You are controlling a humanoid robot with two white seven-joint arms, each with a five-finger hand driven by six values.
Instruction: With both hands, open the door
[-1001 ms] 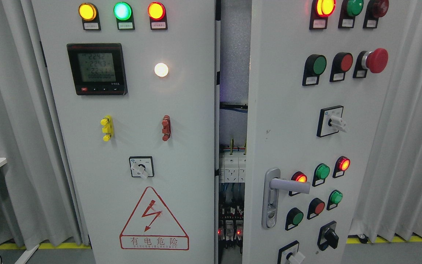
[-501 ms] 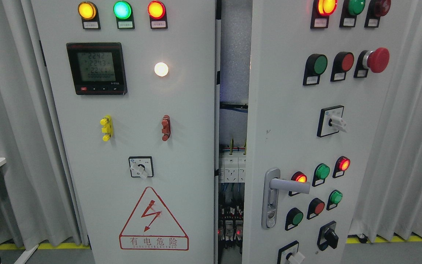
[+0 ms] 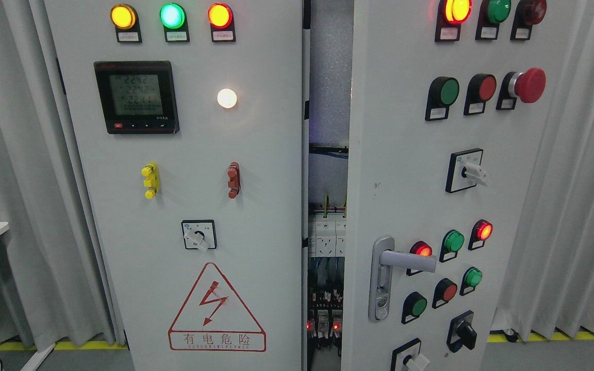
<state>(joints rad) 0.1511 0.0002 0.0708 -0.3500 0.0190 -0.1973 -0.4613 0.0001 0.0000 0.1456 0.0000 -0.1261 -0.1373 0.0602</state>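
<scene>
Grey curtains (image 3: 575, 206) behind cabinet — right door (image 3: 405, 180) ajar w/ handle (image 3: 405, 257); fingers unseen, state unknown.

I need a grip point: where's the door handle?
Head view: the door handle sits low on the right door's left edge, beside a lit red lamp.

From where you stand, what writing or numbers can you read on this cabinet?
"有电危险": red warning triangle on the left door.
"2242": top row of the digital meter; its lower rows are too blurred to read.
Small label plates under the lamps and buttons: too small to read.
</scene>
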